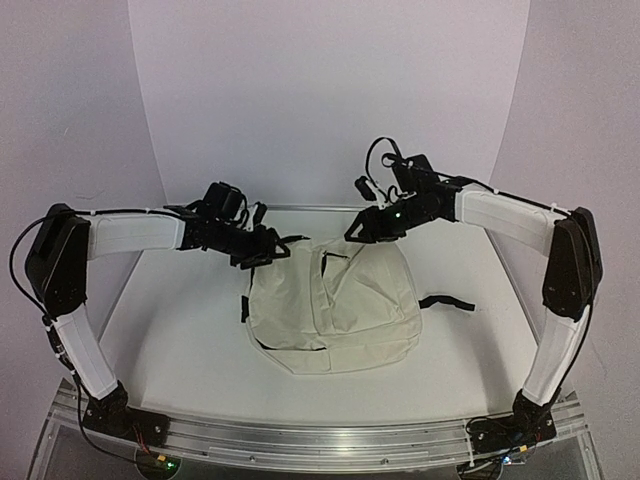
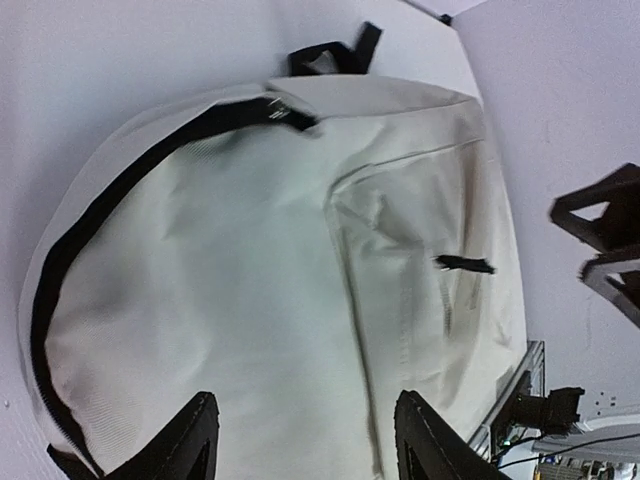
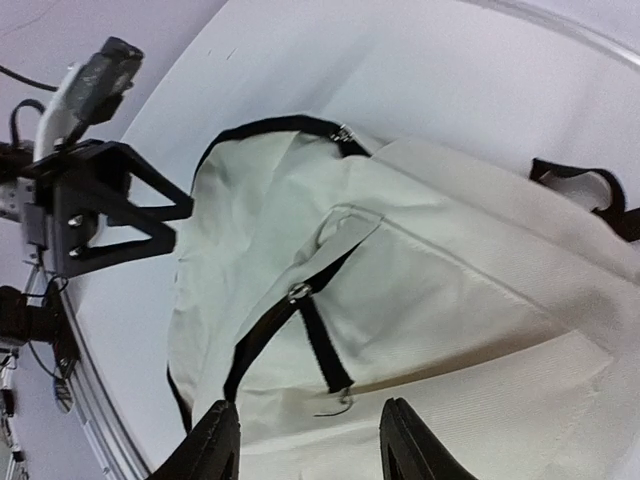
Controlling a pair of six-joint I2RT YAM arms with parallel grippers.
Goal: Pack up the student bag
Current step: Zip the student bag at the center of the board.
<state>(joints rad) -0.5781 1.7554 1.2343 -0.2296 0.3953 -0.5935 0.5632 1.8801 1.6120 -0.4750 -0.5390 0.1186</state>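
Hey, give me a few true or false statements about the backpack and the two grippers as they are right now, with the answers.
1. The student bag lies on the table with its front pocket facing up. True.
2. The left gripper is shut on the bag's zipper. False: its jaws stand apart and hold nothing.
3. A black strap sticks out from the bag on the right arm's side. True.
4. The bag is black with cream straps. False: the fabric is cream and the straps are black.
5. The right gripper is open. True.
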